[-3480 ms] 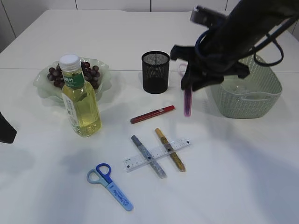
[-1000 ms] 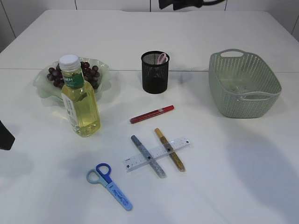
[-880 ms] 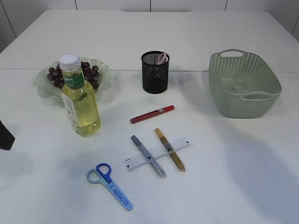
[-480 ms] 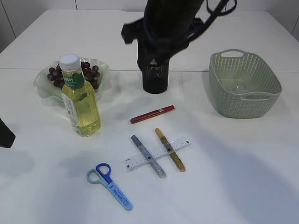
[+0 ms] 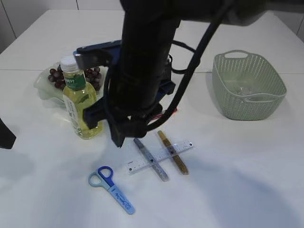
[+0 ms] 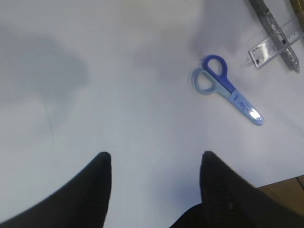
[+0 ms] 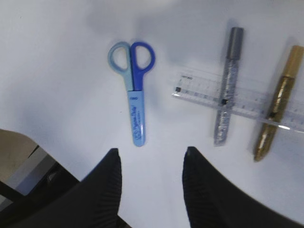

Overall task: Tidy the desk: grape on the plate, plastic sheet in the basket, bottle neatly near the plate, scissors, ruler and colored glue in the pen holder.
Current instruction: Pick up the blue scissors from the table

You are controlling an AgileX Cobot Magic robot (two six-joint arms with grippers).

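Observation:
My right gripper (image 7: pixel 152 151) is open and empty, hovering above the table just in front of the blue scissors (image 7: pixel 134 90). In the exterior view its arm crosses the middle and ends near the bottle (image 5: pixel 80 102), hiding the pen holder. The scissors (image 5: pixel 111 190) lie at the front. The clear ruler (image 5: pixel 159 156) lies across a silver glue stick (image 5: pixel 151 159) and a gold one (image 5: pixel 173 153). Grapes (image 5: pixel 56 76) sit on the pale green plate (image 5: pixel 45 90). My left gripper (image 6: pixel 156 154) is open and empty over bare table, with the scissors (image 6: pixel 227 90) ahead to its right.
A green basket (image 5: pixel 249 85) stands at the right with a clear sheet in it. A bit of a red glue stick (image 5: pixel 172 111) shows behind the arm. A dark part of my left arm (image 5: pixel 5 133) sits at the left edge. The table's front edge shows in both wrist views.
My right arm left a pink glue stick in the pen holder, lifted out of view, then swung down and left over the table's middle. It now hides the pen holder.

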